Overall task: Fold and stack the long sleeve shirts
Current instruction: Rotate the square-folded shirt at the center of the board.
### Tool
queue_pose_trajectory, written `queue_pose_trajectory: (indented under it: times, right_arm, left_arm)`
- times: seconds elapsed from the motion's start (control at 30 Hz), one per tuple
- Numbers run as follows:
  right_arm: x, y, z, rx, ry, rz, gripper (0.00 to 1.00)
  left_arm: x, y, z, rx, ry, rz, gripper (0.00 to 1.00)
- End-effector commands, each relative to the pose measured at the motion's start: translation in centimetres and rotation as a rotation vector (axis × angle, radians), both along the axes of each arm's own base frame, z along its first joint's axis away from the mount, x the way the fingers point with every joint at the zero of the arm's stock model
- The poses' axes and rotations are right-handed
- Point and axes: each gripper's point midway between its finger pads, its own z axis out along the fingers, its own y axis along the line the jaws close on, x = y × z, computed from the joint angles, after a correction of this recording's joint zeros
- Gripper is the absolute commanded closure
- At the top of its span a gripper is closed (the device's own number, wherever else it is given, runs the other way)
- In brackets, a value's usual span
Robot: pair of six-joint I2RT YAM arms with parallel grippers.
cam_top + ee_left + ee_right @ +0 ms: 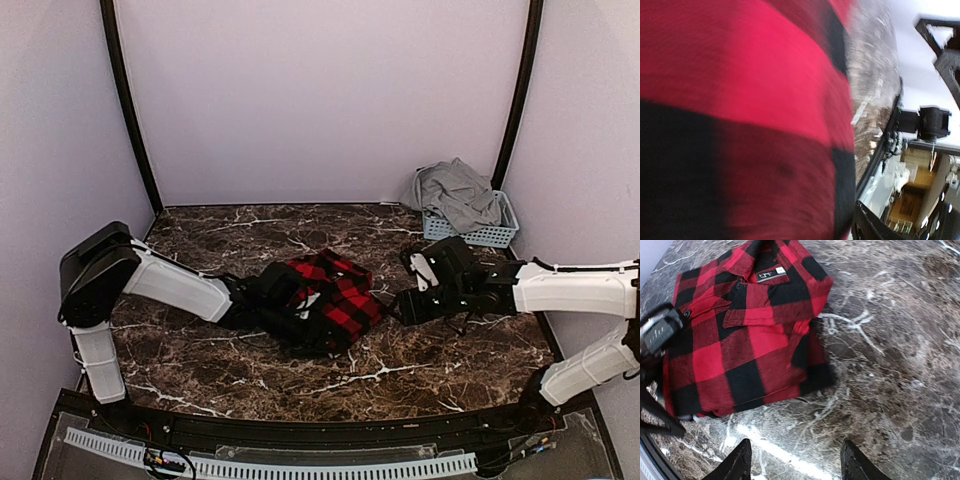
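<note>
1. The check shirt point(325, 300) lies folded into a compact packet at the middle of the surface point(450, 360), collar and label facing up. I judge this spot is chosen because both arms can reach it, so it can serve as the base of the stack.
2. The left end effector point(258, 295) is pressed into the shirt's left edge. Its wrist view shows mostly blurred red-and-black cloth, so I cannot tell whether its fingers are apart or clamped on the fabric. It probably sits there to pin or tuck the fold.
3. The right end effector point(797, 465) hovers low just right of the shirt, fingers apart, holding nothing and not touching the cloth. That position would let it square the right edge.
4. The grey shirt point(455, 190) is heaped unfolded in the basket point(490, 236) at the far right, well apart from the packet. It appears to be the next garment to fold.
</note>
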Motion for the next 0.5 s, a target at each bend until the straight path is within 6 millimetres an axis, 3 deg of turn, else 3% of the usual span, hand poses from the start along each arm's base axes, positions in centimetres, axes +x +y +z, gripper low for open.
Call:
queue_pose_trajectory:
  times: [0.0, 0.03, 0.1, 0.17, 0.37, 0.47]
  right_arm:
    - [1.6, -3.4, 1.5, -0.041, -0.020, -0.190, 0.43]
    - [1.7, -4.0, 1.5, -0.050, -0.019, -0.219, 0.43]
    - [1.6, -4.4, 1.7, -0.039, -0.007, -0.242, 0.42]
    - [1.2, -4.0, 1.6, -0.011, 0.014, -0.238, 0.42]
    - [0.4, -1.9, 0.4, 0.110, 0.090, -0.206, 0.41]
    - [0.7, -1.1, -0.7, 0.124, 0.117, -0.212, 0.39]
  left_arm:
    - [-1.8, -8.6, 3.4, -0.113, -0.071, -0.233, 0.31]
    - [-3.2, -9.2, 2.3, -0.075, -0.075, -0.301, 0.31]
    - [-4.3, -10.6, 3.6, -0.063, -0.146, -0.394, 0.31]
    - [-4.3, -10.5, 4.7, -0.039, -0.213, -0.424, 0.29]
    - [-2.7, -5.9, 6.4, 0.084, -0.403, -0.352, 0.24]
    - [-0.6, -2.7, 7.3, 0.157, -0.487, -0.240, 0.22]
